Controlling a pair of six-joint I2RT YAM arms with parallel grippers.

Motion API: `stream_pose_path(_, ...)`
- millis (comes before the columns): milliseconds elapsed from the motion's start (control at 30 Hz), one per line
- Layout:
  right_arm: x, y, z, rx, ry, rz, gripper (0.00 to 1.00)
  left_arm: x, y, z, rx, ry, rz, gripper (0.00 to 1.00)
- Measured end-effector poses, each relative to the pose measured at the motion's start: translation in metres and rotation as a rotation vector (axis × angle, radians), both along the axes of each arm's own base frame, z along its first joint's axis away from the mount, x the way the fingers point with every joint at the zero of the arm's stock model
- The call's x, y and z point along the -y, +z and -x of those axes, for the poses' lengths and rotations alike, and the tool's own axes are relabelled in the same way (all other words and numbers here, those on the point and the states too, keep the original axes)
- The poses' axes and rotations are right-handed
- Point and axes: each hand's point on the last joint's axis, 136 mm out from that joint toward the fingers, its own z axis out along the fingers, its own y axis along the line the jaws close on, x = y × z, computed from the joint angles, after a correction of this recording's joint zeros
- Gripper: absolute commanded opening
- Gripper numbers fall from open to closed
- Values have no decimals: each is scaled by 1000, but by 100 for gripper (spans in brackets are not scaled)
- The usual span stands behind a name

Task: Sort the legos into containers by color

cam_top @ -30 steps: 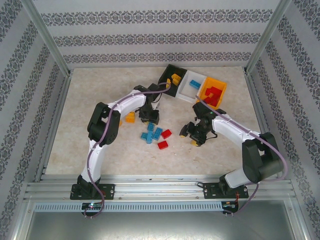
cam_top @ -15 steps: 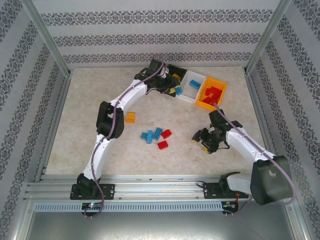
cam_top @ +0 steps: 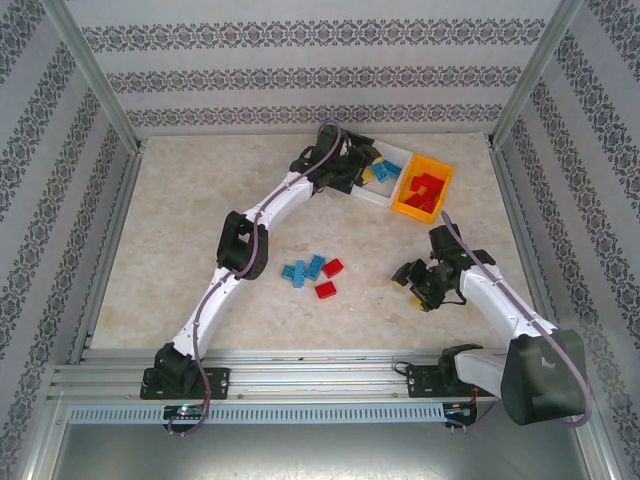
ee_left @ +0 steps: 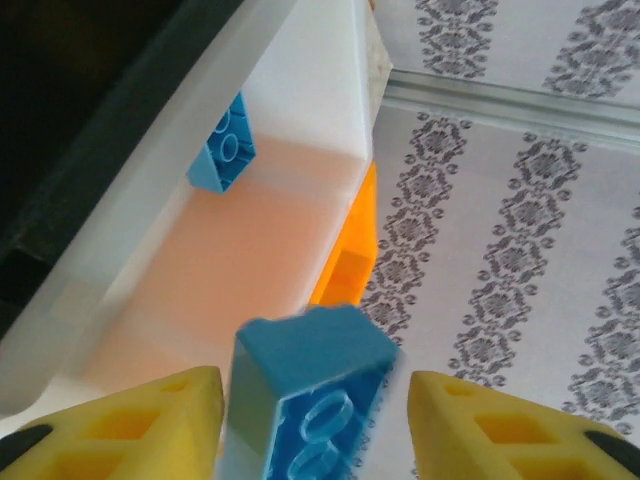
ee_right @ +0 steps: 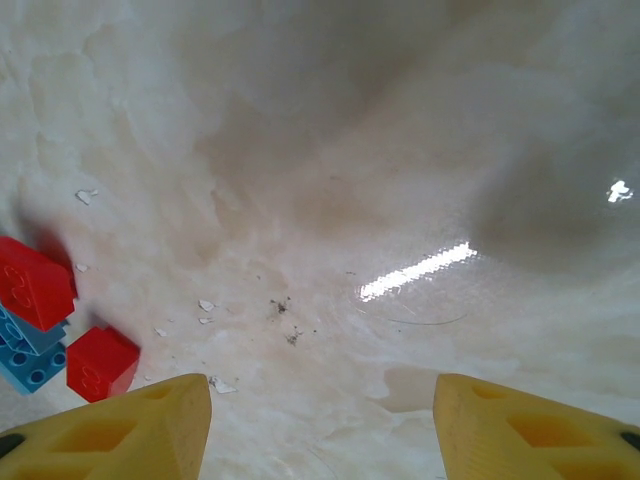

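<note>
My left gripper [cam_top: 372, 174] is over the white bin [cam_top: 379, 190] of the containers, jaws parted. A blue lego [ee_left: 310, 390] sits loose between its yellow fingers [ee_left: 150, 420], with a gap on its right side. Another blue lego [ee_left: 225, 150] lies in the white bin [ee_left: 290, 120]. Red legos [cam_top: 428, 187] fill the orange bin [cam_top: 413, 209]. The arm hides most of the black bin [cam_top: 352, 140]. Blue legos [cam_top: 302, 270] and two red legos [cam_top: 333, 267] lie mid-table. My right gripper [cam_top: 410, 285] stands open and empty low over bare table, to the right of them.
The right wrist view has two red legos [ee_right: 35, 280] [ee_right: 100, 362] and a blue one [ee_right: 30, 350] at its left edge, left of the right gripper [ee_right: 320, 420]. Metal frame posts and patterned walls [cam_top: 300, 80] enclose the table.
My left arm has swung from the mid-table pile up to the bins with the blue lego, and its jaws have parted. My right arm has pulled back toward the near right.
</note>
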Motion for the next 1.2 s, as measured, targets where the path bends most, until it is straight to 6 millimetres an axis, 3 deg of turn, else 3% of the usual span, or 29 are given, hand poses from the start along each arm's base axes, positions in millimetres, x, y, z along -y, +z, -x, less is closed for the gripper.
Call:
stream_pose_path(400,-1,0,1,-4,2,-8,62,0,6,-2,11,4,15,56)
stream_pose_path(633,-6,-5,3,-29,20,-11,62,0,3,9,50,-67,-45,57)
stream_pose_path(800,-17,-3,2,-37,70,-9,62,-10,17,31,82,-144,-139,57)
stream_pose_path(933,-27,3,-6,-23,105,-11,62,-24,46,54,147,-216,-241,58)
stream_pose_path(1100,-37,7,-14,-21,139,-10,62,-58,82,93,230,-308,-437,59)
stream_pose_path(1200,-41,6,-17,-26,152,-9,62,-86,85,122,237,-366,-572,59)
